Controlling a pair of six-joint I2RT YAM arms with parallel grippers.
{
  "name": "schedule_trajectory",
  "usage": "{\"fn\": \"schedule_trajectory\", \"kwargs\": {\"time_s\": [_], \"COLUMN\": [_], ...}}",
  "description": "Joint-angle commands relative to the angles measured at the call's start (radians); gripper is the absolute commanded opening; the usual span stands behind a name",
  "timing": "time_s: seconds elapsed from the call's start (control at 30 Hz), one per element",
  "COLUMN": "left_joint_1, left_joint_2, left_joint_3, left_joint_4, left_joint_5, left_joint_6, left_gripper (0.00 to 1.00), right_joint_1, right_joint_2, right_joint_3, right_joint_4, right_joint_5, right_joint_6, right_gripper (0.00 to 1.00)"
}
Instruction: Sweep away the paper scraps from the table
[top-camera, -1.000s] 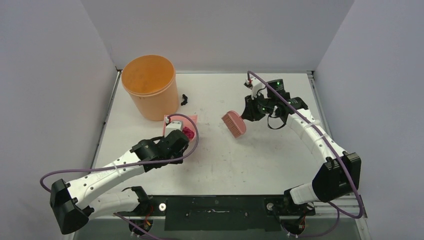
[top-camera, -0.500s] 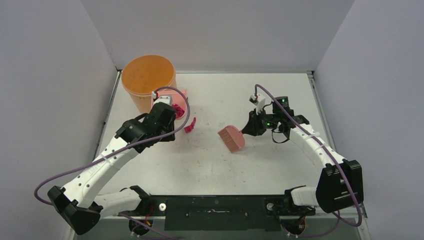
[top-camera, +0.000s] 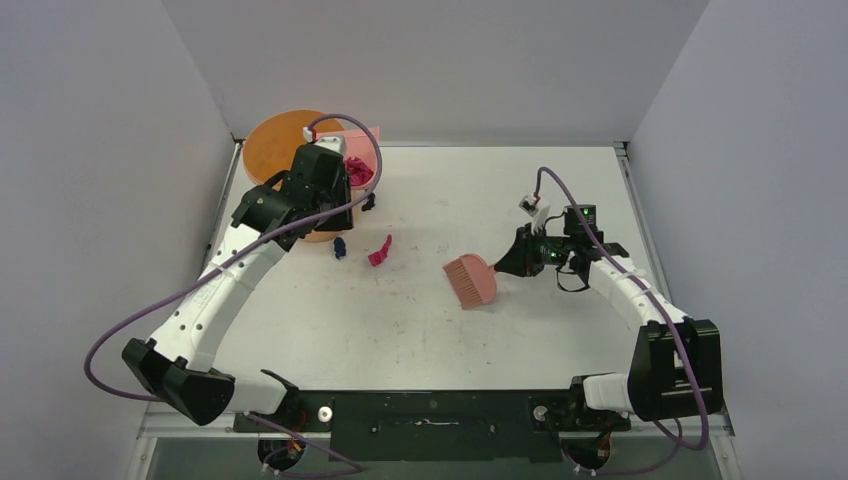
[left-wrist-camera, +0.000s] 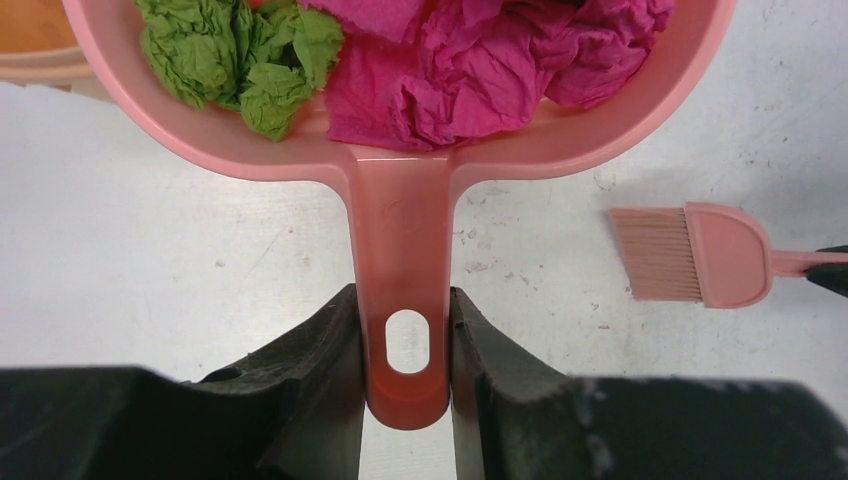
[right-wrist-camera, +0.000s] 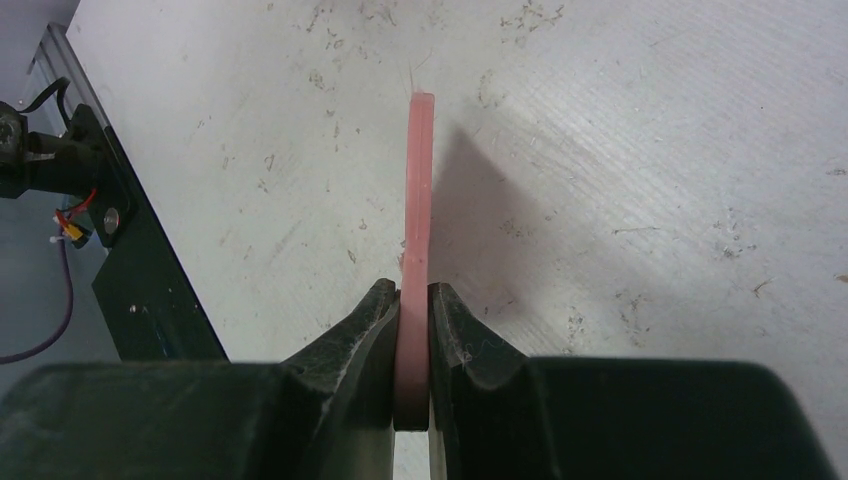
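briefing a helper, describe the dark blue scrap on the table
Find the orange bucket in the far left corner of the table. In front of it lie two scraps: the dark blue scrap is the left one, nearer the bucket than the magenta scrap.

Left arm (top-camera: 225, 280) is extended far forward; left gripper (left-wrist-camera: 405, 350) is clamped on dustpan (left-wrist-camera: 400, 230) handle. Right arm (top-camera: 630, 295) is bent inward; right gripper (right-wrist-camera: 412, 300) is clamped on brush (right-wrist-camera: 420, 180).

Quick headcount: two arms, left arm (top-camera: 225, 290) and right arm (top-camera: 630, 290), one orange bucket (top-camera: 272, 150), one pink dustpan (left-wrist-camera: 400, 250), one pink brush (top-camera: 470, 280). Loose on the table (top-camera: 420, 330) – one magenta scrap (top-camera: 379, 250), one dark blue scrap (top-camera: 340, 247), one black scrap. Green wads (left-wrist-camera: 240, 60) and magenta wads (left-wrist-camera: 480, 70) in the pan – can't count them.
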Motion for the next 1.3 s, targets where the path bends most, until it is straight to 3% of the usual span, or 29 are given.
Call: {"fn": "schedule_trajectory", "kwargs": {"time_s": [0.0,0.37,0.6,0.77,0.87,1.0,1.1,1.17,1.27], "left_joint_1": [0.048,0.23,0.378,0.506,0.56,0.583,0.585,0.584,0.585], "left_joint_2": [0.046,0.202,0.216,0.154,0.119,0.124,0.163,0.183,0.18], "left_joint_3": [0.106,0.311,0.283,0.049,-0.177,-0.403,-0.493,-0.507,-0.499], "left_joint_4": [0.036,0.077,0.311,0.751,1.22,1.729,2.055,2.152,2.127], "left_joint_5": [0.073,0.322,0.652,0.92,1.012,1.025,0.988,0.977,0.99], "left_joint_6": [0.056,0.051,-0.19,-0.576,-0.923,-1.405,-1.656,-1.729,-1.709], "left_gripper": [0.0,0.0,0.0,0.0,0.0,0.0,0.0,0.0,0.0], "right_joint_1": [-0.02,-0.059,-0.063,-0.067,-0.066,-0.066,-0.067,-0.066,-0.066], "right_joint_2": [0.002,0.089,0.122,0.137,0.15,0.155,0.153,0.151,0.153], "right_joint_3": [-0.005,0.008,0.028,0.022,0.032,0.04,0.042,0.042,0.043], "right_joint_4": [0.097,0.105,0.082,0.087,0.074,0.066,0.061,0.059,0.058], "right_joint_5": [-0.054,-0.065,-0.067,-0.084,-0.086,-0.089,-0.089,-0.089,-0.088], "right_joint_6": [0.007,0.012,-0.011,-0.007,-0.017,-0.024,-0.028,-0.03,-0.03], "right_gripper": [0.05,0.05,0.05,0.05,0.05,0.05,0.05,0.05,0.05]}}
